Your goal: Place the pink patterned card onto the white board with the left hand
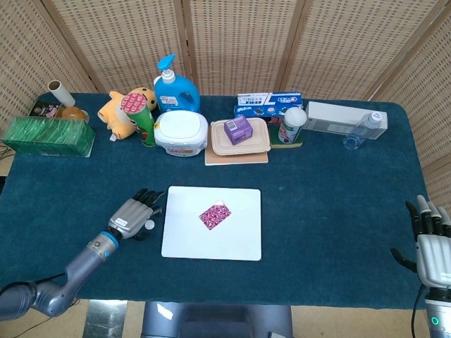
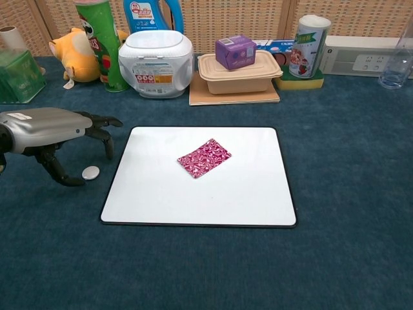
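Observation:
The pink patterned card lies flat near the middle of the white board. My left hand hovers over the blue cloth just left of the board, fingers apart and holding nothing. A small grey disc lies on the cloth right beside that hand. My right hand shows at the lower right edge of the head view, fingers spread upward, empty, far from the board.
Along the table's back stand a green box, plush toy, chip can, blue pump bottle, white tub, beige container with a purple box, a can and a water bottle.

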Controlling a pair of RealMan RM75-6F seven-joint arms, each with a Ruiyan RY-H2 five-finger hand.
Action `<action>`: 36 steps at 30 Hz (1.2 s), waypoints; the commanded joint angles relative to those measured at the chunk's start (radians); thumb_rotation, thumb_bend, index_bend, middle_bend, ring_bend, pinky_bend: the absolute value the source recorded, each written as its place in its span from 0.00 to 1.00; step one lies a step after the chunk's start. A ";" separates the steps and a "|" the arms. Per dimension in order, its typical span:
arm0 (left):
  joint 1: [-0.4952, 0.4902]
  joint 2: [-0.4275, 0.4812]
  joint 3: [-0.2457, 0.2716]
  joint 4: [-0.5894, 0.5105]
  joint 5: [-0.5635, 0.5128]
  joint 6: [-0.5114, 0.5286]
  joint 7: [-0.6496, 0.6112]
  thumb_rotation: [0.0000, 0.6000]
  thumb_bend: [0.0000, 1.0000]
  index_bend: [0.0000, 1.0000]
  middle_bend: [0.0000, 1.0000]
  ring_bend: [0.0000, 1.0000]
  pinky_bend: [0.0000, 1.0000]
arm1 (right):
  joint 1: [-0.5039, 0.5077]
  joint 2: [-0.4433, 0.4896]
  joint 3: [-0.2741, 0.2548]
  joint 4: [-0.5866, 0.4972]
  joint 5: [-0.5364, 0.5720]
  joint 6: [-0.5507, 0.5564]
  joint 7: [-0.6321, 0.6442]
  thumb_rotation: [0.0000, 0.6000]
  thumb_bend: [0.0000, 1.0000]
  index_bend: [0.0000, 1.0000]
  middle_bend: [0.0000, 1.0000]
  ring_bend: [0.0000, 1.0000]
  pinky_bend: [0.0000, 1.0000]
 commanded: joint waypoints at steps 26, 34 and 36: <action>0.065 -0.036 -0.051 0.041 0.005 -0.010 0.079 1.00 0.26 0.40 0.00 0.00 0.00 | -0.004 0.011 -0.004 -0.010 -0.012 0.005 0.014 1.00 0.21 0.03 0.00 0.00 0.00; 0.087 -0.045 -0.053 0.060 0.035 0.004 0.080 1.00 0.27 0.46 0.00 0.00 0.00 | -0.005 0.008 -0.005 -0.011 -0.016 0.008 0.011 1.00 0.21 0.03 0.00 0.00 0.00; 0.091 -0.045 -0.055 0.061 0.035 0.003 0.079 1.00 0.27 0.47 0.00 0.00 0.00 | -0.005 0.007 -0.006 -0.010 -0.018 0.008 0.010 1.00 0.21 0.03 0.00 0.00 0.00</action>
